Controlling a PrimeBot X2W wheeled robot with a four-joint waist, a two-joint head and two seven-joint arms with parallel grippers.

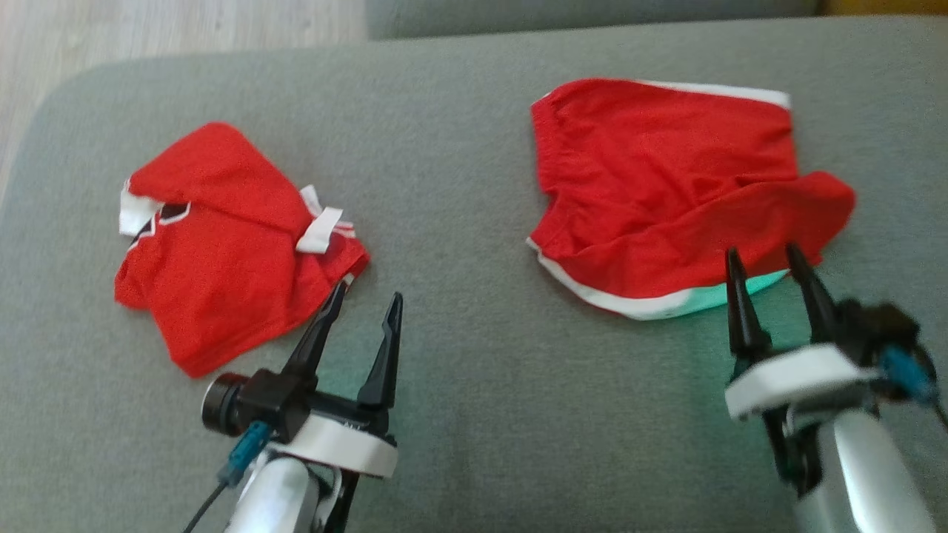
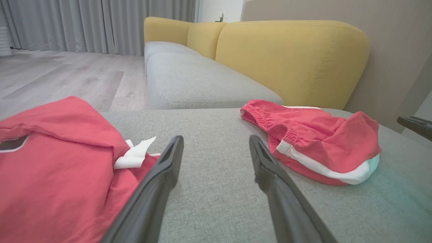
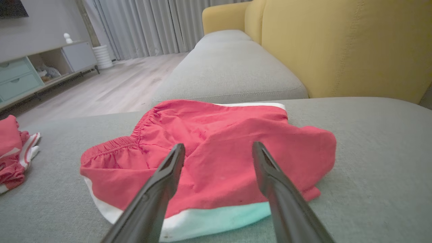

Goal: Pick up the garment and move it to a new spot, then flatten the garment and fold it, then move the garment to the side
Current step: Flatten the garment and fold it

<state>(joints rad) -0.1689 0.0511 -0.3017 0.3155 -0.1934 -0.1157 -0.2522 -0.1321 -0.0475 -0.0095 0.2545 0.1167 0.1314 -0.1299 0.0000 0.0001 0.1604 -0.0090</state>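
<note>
Garment count: two, both red with white trim, both lying on the grey cushion (image 1: 459,185) and well apart. Nearest, at 7 o'clock in head view: left gripper (image 1: 369,292), fingers spread wide, nothing pinched, one tip just beside the hem of the crumpled red shirt (image 1: 222,252) at 9 o'clock. At 4 o'clock: right gripper (image 1: 763,252), likewise spread and empty, tips at the near white-trimmed hem of the red shorts (image 1: 666,178) at 1 o'clock; contact unclear. Probably held open like that to drop onto an edge for a pinch; target of the first pick unclear. Shorts with one leg flopped over the other, so not flat; likely a lift and respread needed before folding. Two grippers, two fingers each. Farther back: second grey seat (image 2: 202,81), yellow backrest (image 2: 290,57), wooden floor (image 2: 67,74), grey curtains (image 2: 101,23).
</note>
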